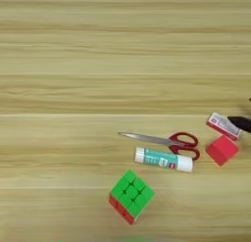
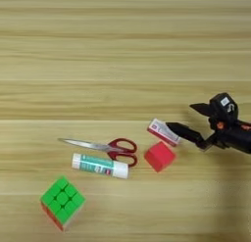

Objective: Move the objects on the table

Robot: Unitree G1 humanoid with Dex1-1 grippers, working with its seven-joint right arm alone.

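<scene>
1. A wide light-brown wooden counter [image 2: 122, 50] with horizontal grain fills both views; its far half is bare wood.
2. The small flat white-and-red box [image 2: 163, 132] lies on the counter right of centre, its long axis running from upper left down to lower right.
3. The hand [image 2: 185, 118] comes in from the right edge, its two black fingers spread apart and holding nothing. The lower finger's tip [image 2: 172, 126] sits at the box's right end, seemingly touching it; the upper finger is above and to the right, clear of the box.
4. So the box lies just to the hand's left, nearly in line with the lower finger, which looks like the relation any next push or grasp depends on.
5. The small red cube [image 2: 159, 156] rests just below the box.
6. Further left lie the red-handled scissors [image 2: 105, 147], blades pointing left, with the white-and-green glue stick [image 2: 100, 166] just below them.
7. The green-topped puzzle cube [image 2: 62, 201] sits well apart at lower left.
</scene>
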